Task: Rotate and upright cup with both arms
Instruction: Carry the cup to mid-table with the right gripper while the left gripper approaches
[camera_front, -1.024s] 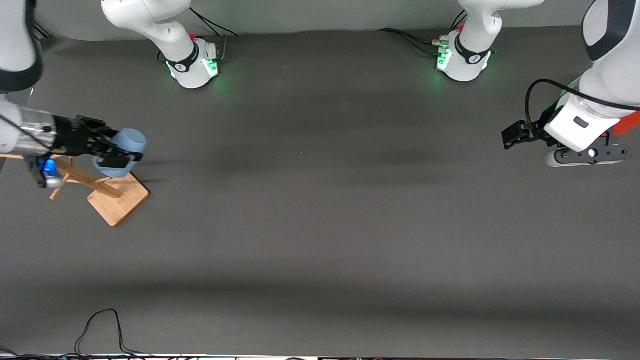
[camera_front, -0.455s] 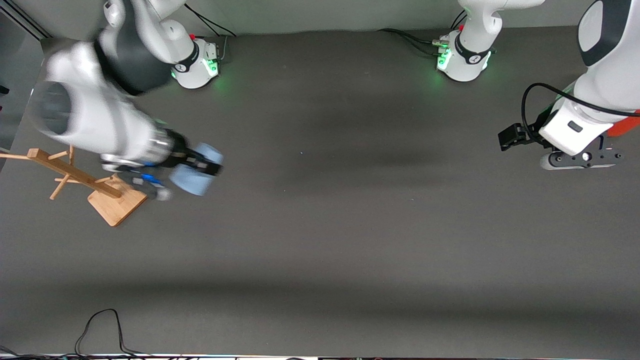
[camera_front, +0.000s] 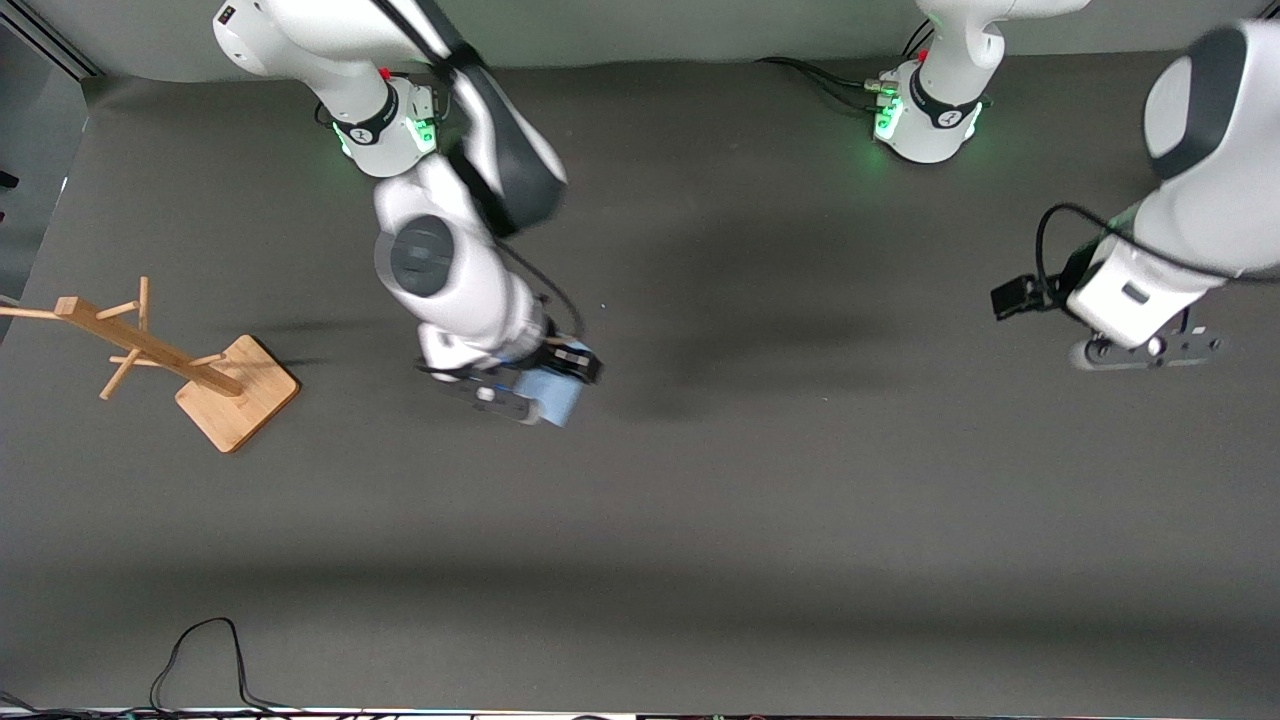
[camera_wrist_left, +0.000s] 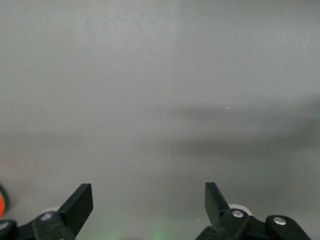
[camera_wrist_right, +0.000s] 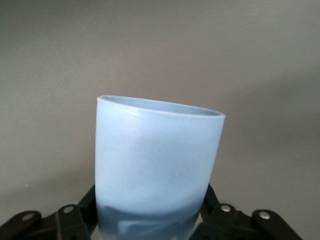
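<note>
Right wrist view shows the light blue cup clamped between the right gripper fingers above the tabletop; best set down at the table's middle for the waiting left gripper, fingers apart.

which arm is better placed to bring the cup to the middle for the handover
The right. The right gripper is shut on the cup, over the table's middle. The left gripper is open and holds nothing, over the left arm's end of the table, so it can only receive.
</note>
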